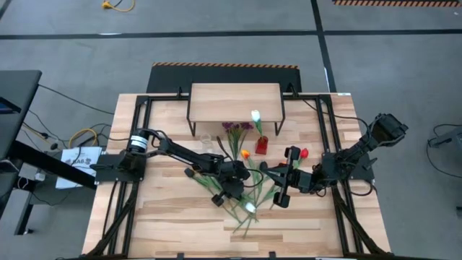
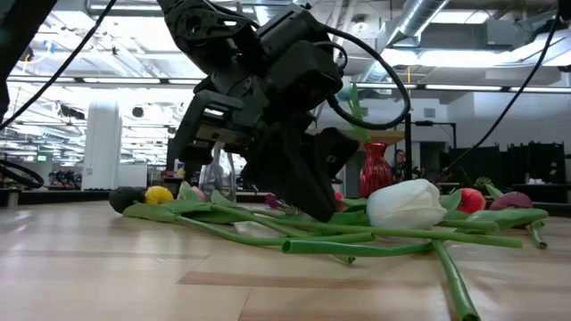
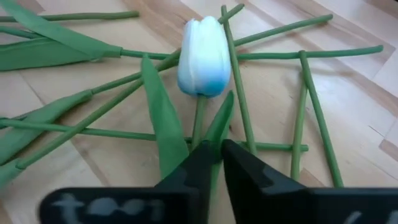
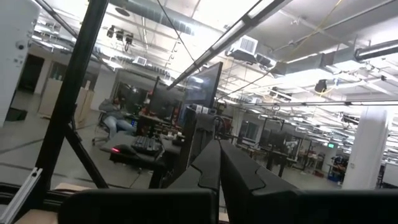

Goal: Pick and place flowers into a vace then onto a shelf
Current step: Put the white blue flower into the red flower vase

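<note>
Left gripper (image 3: 214, 163): down low on the table, fingers pinched together on the green stem just below the white tulip (image 3: 203, 57).
White tulip: lying flat among crossed stems and leaves, its head pointing away from the fingers.
Other flowers (image 1: 242, 189): loose stems scattered across the middle of the wooden table (image 1: 173, 217), with an orange head, a red head and a purple sprig near the shelf.
Red vase (image 1: 261, 144): standing just in front of the shelf, apart from the pile.
Shelf (image 1: 234, 101): at the far edge of the table, light plank top on thin black legs.
Right gripper (image 4: 219, 171): fingers closed together, holding nothing, raised beside the flower pile and aimed out toward the room.
</note>
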`<state>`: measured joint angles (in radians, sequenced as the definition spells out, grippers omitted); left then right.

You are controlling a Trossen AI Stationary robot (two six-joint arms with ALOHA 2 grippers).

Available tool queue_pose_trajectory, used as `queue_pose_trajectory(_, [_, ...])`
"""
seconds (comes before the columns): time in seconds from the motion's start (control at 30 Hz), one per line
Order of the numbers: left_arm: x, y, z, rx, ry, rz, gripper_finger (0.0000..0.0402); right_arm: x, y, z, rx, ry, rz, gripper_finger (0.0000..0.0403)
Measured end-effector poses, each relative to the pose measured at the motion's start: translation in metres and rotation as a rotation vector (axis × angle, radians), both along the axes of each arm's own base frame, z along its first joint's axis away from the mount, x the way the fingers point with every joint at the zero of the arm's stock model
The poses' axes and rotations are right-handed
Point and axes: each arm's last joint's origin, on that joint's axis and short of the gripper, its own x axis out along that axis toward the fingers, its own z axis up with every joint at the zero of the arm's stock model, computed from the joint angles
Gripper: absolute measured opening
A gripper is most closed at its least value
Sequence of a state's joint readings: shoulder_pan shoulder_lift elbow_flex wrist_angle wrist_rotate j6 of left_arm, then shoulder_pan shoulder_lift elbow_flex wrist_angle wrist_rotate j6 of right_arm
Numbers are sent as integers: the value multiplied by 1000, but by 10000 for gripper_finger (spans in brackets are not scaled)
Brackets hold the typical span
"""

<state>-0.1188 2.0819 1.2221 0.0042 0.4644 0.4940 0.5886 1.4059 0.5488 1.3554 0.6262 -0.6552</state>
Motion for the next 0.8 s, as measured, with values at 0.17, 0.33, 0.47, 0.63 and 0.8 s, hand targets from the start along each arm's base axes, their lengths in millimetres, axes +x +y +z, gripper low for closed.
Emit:
queue_pose_trajectory(0.17, [0,0,0,-6,5,-8,4,0,0,0,1,-2,1,0])
queue_pose_trajectory(0.33, [0,0,0,5,-8,-23,0,0,0,0,1,-2,1,0])
queue_pose_trajectory(0.47, [0,0,2,4,-22,-24,0,0,0,0,-1,1,1,0])
queue_pose_trajectory(0.63, [4,0,13,23,-22,-18,0,0,0,0,-1,1,1,0])
queue_pose_trajectory(0.8, [9,0,23,77,24,-3,0,0,0,-1,-6,9,0,0])
